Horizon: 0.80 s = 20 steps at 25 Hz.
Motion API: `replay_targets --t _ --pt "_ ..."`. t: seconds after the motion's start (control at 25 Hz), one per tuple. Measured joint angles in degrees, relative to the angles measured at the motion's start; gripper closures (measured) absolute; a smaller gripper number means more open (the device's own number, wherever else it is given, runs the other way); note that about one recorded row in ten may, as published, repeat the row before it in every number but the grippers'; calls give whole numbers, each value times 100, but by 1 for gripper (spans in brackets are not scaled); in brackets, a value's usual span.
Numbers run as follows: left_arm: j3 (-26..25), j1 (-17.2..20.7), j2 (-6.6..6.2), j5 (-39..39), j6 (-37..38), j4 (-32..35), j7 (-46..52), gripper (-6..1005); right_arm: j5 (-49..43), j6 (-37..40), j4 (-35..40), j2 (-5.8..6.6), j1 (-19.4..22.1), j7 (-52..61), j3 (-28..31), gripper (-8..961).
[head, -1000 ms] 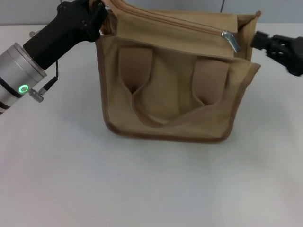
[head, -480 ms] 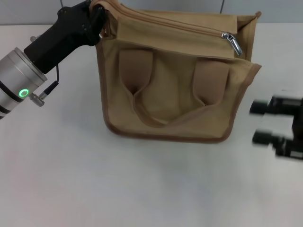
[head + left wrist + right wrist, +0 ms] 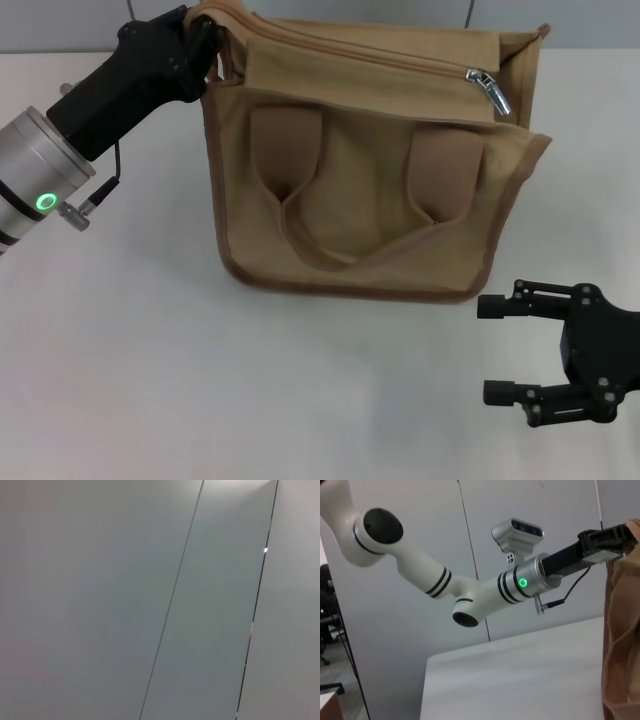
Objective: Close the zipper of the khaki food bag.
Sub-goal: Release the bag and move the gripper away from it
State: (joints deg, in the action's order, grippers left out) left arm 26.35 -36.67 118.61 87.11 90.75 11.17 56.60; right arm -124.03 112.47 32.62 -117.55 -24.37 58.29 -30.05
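Note:
The khaki food bag [image 3: 360,190] stands upright on the white table, front pocket and brown handles facing me. The zipper [image 3: 372,53] runs along its top seam, and the silver slider [image 3: 488,85] with its pull tab sits at the right end. My left gripper [image 3: 203,42] is shut on the bag's top left corner. It also shows in the right wrist view [image 3: 607,539], at the bag's edge [image 3: 621,630]. My right gripper [image 3: 492,349] is open and empty, low over the table in front of the bag's right side and apart from it.
The white table [image 3: 150,380] spreads out in front of the bag and to its left. A grey panelled wall [image 3: 150,600] stands behind. My left arm [image 3: 485,592] reaches in from the left toward the bag.
My right gripper has drawn away from the zipper pull at the bag's top right and come down to the front right of the table, open. The left gripper has kept its hold.

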Motion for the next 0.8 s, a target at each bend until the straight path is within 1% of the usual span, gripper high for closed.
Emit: replay_targets --t 0.16,0.44,0.6,0.72,0.8 --pt "-25 39 1 0 -23 14 18 908 -11 -4 -2 -45 11 -85 -1 135" --pt "-138 144 19 -13 -51 -3 18 885 8 8 -2 -49 3 -79 -1 135" --pt "-91 230 -10 30 -61 132 236 872 12 1 -2 -49 -15 -74 -1 135" --pt "100 365 -46 170 -17 649 723 739 7 -7 -2 -50 -39 -67 -1 135" --pt "395 518 -87 312 48 1209 1261 650 4 -11 -2 -49 -53 -65 0 135"
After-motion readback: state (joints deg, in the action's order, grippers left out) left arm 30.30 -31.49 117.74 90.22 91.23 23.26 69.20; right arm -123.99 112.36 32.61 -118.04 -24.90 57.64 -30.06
